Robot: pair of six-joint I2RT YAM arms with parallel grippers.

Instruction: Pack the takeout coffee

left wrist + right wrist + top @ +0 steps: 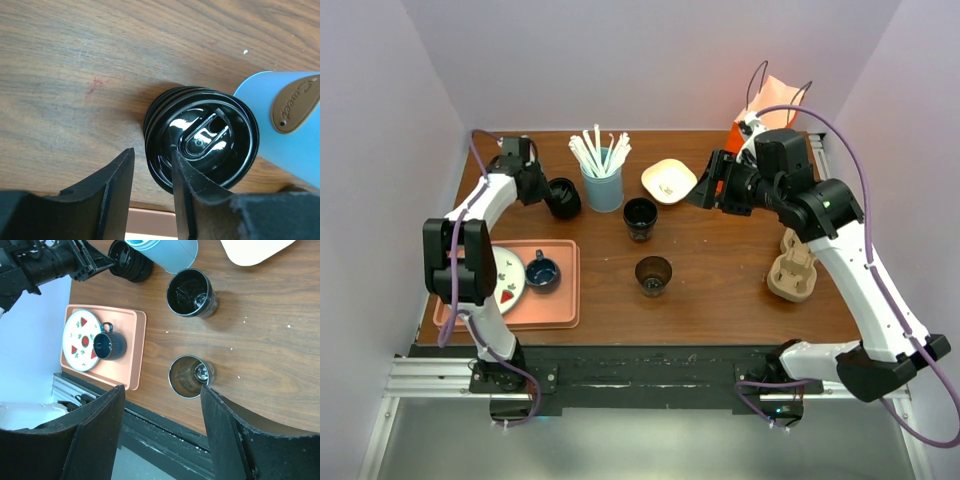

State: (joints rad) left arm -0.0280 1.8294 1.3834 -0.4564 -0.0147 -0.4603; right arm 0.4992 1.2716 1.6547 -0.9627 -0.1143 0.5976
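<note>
A stack of round black lids stands at the back left beside the light blue straw tumbler (603, 186). It fills the left wrist view (210, 135) and shows in the right wrist view (131, 261). My left gripper (542, 188) is open with a narrow gap (152, 152). One finger lies over the lids' left edge and the other outside the stack. My right gripper (703, 193) is open and empty (161, 390), held high over the table's back middle.
An open black cup (640, 217) and a dark glass (653, 275) stand mid-table. A cream dish (668, 180) is behind them. A pink tray (565, 300) holds a plate and a blue mug (541, 270). An orange bag (772, 105) and a cardboard cup carrier (794, 272) are at the right.
</note>
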